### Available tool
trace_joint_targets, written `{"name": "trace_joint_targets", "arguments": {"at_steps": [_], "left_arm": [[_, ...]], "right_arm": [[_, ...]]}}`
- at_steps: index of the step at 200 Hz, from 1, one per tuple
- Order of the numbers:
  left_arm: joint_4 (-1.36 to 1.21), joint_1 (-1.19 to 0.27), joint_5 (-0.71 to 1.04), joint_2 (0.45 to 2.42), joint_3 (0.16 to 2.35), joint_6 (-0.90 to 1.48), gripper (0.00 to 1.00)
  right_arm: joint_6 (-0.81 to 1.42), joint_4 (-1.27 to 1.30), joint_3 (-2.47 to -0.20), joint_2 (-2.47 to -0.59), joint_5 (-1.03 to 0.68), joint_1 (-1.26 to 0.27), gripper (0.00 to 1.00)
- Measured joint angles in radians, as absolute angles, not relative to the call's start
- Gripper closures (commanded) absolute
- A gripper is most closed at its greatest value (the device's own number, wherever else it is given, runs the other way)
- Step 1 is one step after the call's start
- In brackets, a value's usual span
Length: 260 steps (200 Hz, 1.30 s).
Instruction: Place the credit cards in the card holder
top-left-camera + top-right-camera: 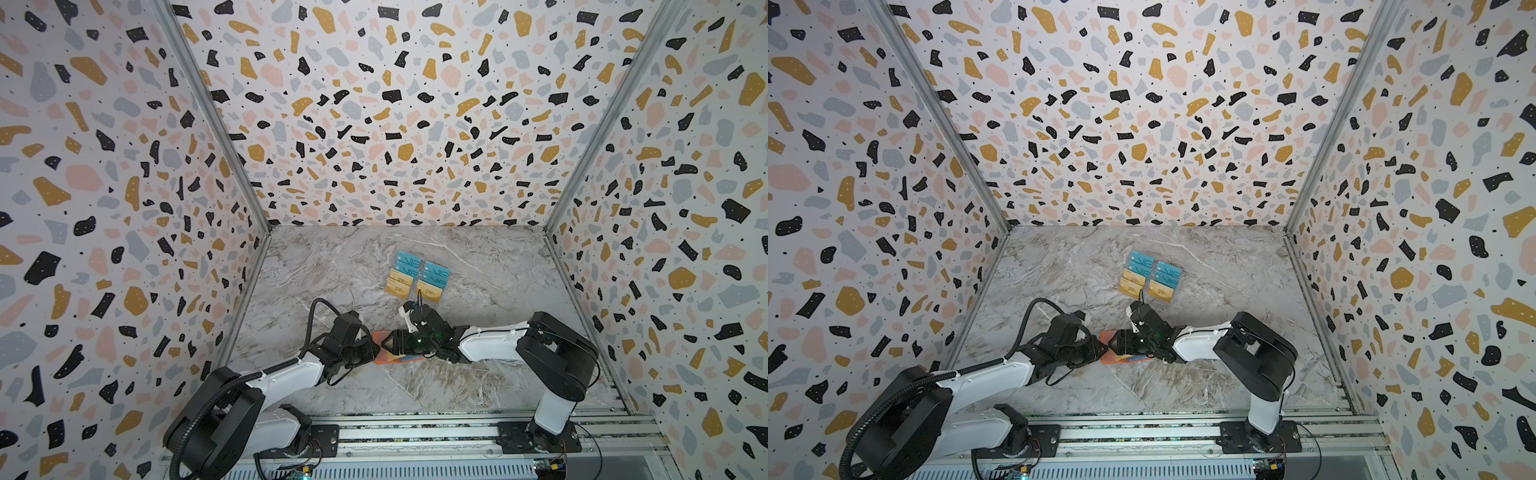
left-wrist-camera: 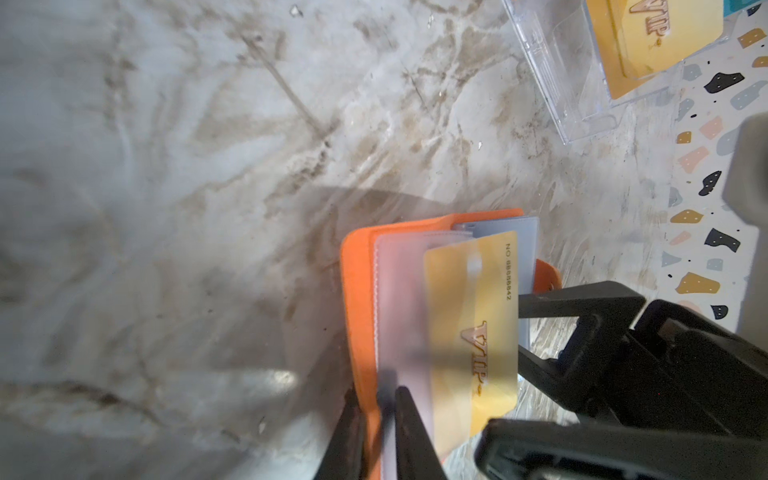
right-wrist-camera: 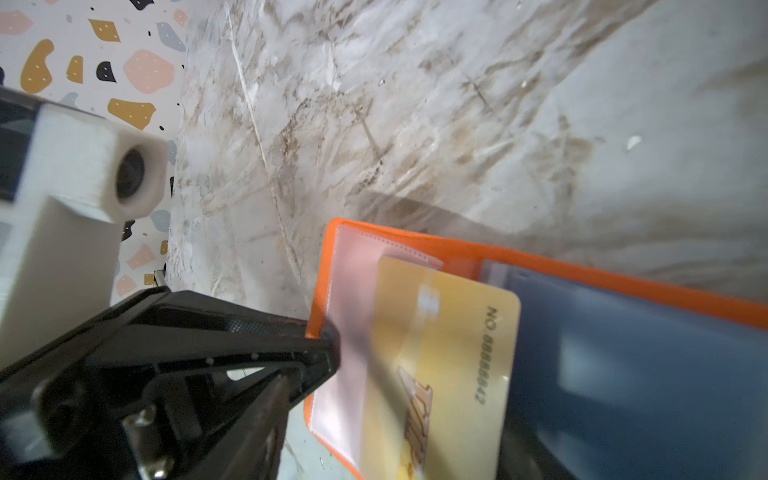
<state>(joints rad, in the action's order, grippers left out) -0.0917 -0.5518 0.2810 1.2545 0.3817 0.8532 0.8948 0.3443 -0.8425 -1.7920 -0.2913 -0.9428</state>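
Status: first insert under way, none fully in yet. The card holder lies open on the table, at the front between my two arms. My left gripper is pinched on its orange cover edge, pinning it down. My right gripper has its jaws spread wide beside the credit card and isn't clamping it. That card is part way under the clear sleeve, with its outer half sticking out across the fold, so I judge it needs a push to seat. Left to do: seat this one, then fetch the rest from the clear rack, well apart toward the back. Count: 1 holder, 1 rack, 1 gold card at the holder. The credit cards in the rack look like 3, but they're too small to be sure. Teal cards: 4, all in the rack
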Motion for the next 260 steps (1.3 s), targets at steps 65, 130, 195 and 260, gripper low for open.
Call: {"name": "trace_joint_targets", "arguments": {"at_steps": [65,130,195,260], "left_arm": [[-0.092,-0.551,0.314,1.264,0.379,0.854,0.82],[-0.125,-0.551,0.329,1.277,0.379,0.853,0.72],[-0.095,-0.551,0.310,1.276,0.395,0.846,0.83],[-0.078,-0.551,0.307,1.316,0.466,0.807,1.00]], "right_arm": [[0.888,0.450,-0.851,-1.850,-0.432,-0.925,0.30],[0.781,0.222,-0.878,-1.772,-0.356,-0.920,0.28],[0.729,0.161,-0.883,-1.758,-0.350,-0.902,0.28],[0.636,0.037,-0.936,-1.763,-0.342,-0.893,0.28]]}}
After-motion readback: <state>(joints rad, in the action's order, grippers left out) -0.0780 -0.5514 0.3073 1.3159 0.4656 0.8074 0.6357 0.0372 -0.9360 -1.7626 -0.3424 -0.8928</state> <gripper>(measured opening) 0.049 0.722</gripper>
